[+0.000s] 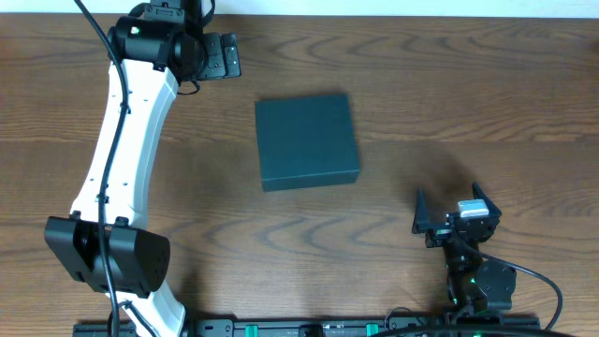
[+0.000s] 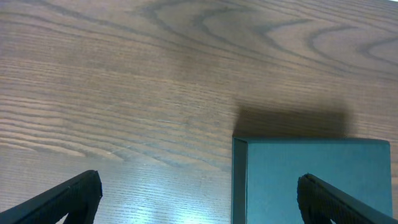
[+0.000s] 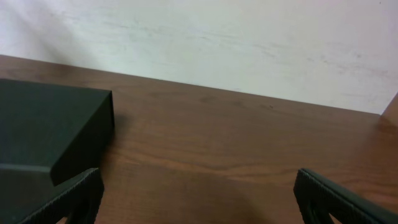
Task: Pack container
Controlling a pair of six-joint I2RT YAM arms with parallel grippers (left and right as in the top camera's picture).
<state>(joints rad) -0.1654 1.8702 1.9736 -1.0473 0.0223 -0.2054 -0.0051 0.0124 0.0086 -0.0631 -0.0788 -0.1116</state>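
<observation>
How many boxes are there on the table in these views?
1. The dark teal container sits lid-shut near the middle of the table; both wrist views show this same box. The left arm covers some tabletop, so something small may be hidden.

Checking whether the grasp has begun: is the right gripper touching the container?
Apart. The overhead view shows bare table between the right gripper and the container; its jaws stand open and empty.
</observation>
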